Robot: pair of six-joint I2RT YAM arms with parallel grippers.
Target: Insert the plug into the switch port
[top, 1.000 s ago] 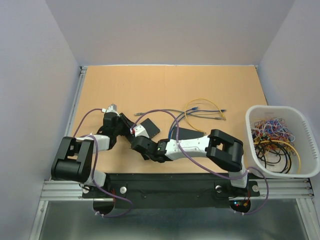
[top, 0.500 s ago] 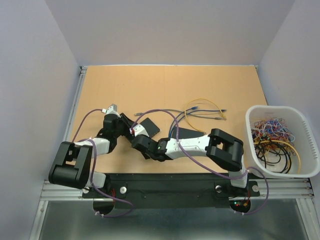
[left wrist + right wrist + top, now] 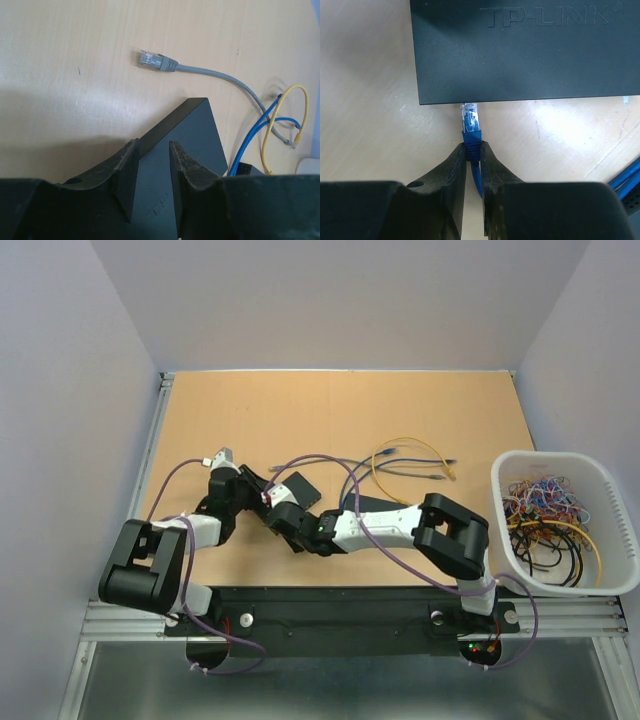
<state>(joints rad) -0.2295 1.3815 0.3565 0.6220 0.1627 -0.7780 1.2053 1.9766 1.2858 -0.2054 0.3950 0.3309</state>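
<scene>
The black TP-LINK switch (image 3: 520, 55) lies flat on the wooden table, and it shows as a dark slab (image 3: 303, 487) in the top view. My right gripper (image 3: 472, 148) is shut on the blue boot of the plug (image 3: 470, 116). The plug's clear tip touches the switch's near side wall, and the port itself is hidden under the top edge. My left gripper (image 3: 152, 150) is closed in on a corner of the switch (image 3: 192, 130), one finger against its side wall and the other over its top face.
A grey cable with a clear plug (image 3: 155, 61) lies beyond the switch, beside yellow (image 3: 280, 120) and blue (image 3: 250, 145) cables. A white basket (image 3: 497, 485) full of tangled cables stands at the right. Purple arm cables loop over the table.
My right gripper has carried the blue plug forward, up to the switch's edge. The left arm shifted slightly while staying on the switch.
</scene>
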